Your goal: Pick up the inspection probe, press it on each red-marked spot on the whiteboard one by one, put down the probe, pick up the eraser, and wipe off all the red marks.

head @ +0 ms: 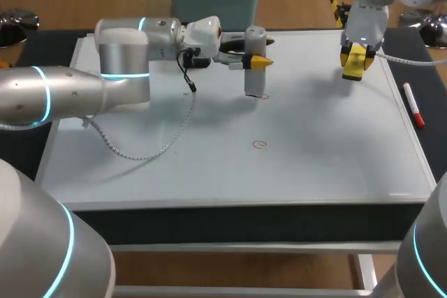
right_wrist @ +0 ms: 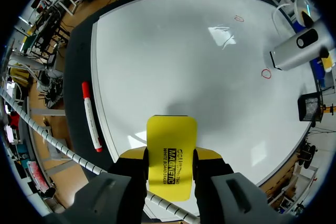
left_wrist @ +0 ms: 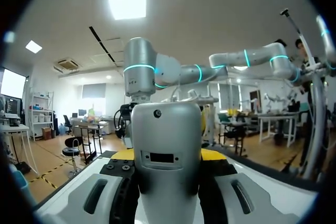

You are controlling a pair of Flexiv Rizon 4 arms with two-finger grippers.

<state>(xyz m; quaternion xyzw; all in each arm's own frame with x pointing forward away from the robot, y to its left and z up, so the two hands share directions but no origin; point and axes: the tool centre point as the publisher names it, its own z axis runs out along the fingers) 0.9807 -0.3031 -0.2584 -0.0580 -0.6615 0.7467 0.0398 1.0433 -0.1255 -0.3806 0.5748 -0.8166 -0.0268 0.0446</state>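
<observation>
Left pincer (head: 257,63) pinches the grey probe (head: 254,82) upright, its tip right at a red mark (head: 260,95) toward the whiteboard (head: 314,137) far edge. A second red mark (head: 260,145) sits mid-whiteboard. Right pincer (right_wrist: 169,161) clamps the yellow eraser (right_wrist: 171,135) over the whiteboard's far right corner.

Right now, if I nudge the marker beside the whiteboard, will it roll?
The marker is a slim round tube lying flat, so it could roll. It looks light and stiff. The whiteboard edge alongside may stop it.
</observation>
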